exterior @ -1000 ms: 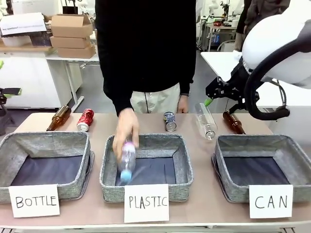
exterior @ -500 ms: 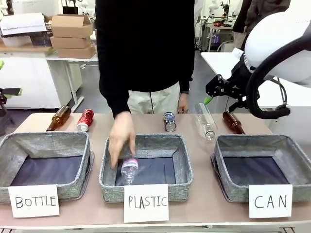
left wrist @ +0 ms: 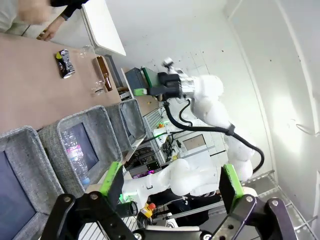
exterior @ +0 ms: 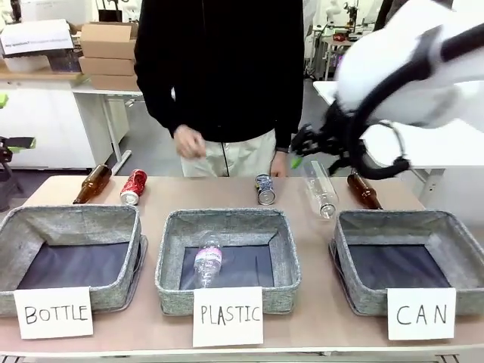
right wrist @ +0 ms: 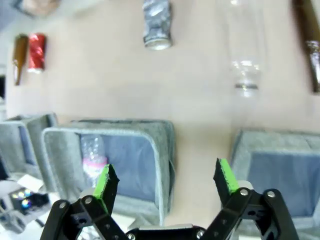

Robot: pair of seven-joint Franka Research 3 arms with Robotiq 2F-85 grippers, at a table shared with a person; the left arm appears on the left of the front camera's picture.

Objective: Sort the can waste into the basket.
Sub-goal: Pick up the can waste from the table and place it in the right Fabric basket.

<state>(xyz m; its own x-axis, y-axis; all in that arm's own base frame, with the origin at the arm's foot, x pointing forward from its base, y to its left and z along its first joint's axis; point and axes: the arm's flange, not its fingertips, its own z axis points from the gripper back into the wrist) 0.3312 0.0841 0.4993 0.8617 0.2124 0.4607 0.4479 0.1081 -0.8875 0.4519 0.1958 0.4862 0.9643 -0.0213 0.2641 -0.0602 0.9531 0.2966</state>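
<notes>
Table (exterior: 227,193) carries three baskets (exterior: 227,221) in a row. Behind them lie red can (exterior: 133,186), blue can (exterior: 264,189), clear bottle (exterior: 321,189) — plus two brown bottles (exterior: 92,184).

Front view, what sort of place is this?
Probably a robotics lab set up for a sorting trial: a white robot arm at a table, the CAN basket beside two like it, cardboard boxes stacked behind.

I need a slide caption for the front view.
Open right pincer hovers by the blue can; the CAN basket stands nearby.
</notes>
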